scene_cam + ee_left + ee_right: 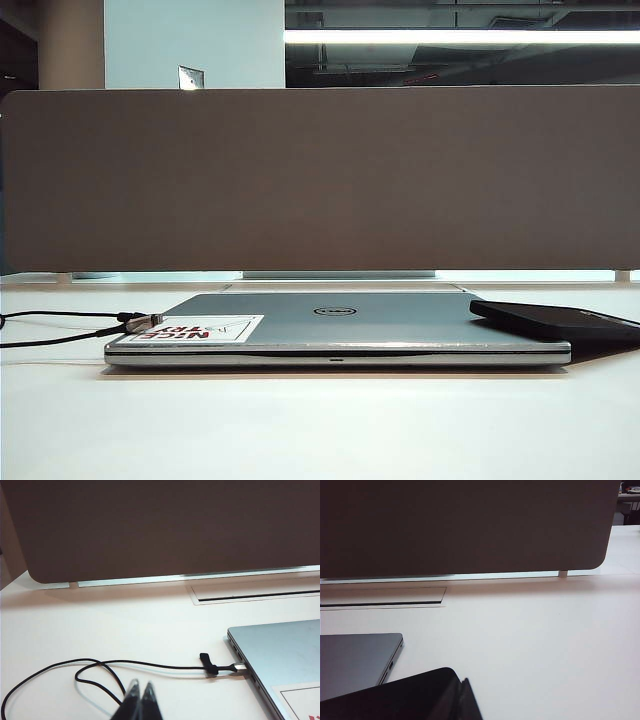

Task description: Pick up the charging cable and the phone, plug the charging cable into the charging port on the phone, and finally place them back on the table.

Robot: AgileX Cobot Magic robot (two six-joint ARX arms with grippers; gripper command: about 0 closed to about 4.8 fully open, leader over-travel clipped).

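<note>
Both grippers shut, empty: left gripper (141,692) above charging cable (150,666) slack; right gripper (462,692) beside phone (395,696), overhanging laptop (340,325) edge. Risks: phone tipping off; plug (240,668) snagging.

Your left gripper (140,692) shows black fingertips with pale glints, pressed together, and just past them you see the thin black cable (100,666) on the plain white table (125,625). The cable ends in a silver plug (240,668) behind a dark collar. Beyond that plug lies the silver-grey laptop (285,655), unpatterned but for a white sticker (190,329) with red letters and a dark ring logo. Your right gripper (465,700) is black too, closed, held clear of the glossy black phone (395,695). Well beyond both grippers you have the flat brown-grey divider (320,180), with no pattern.
</note>
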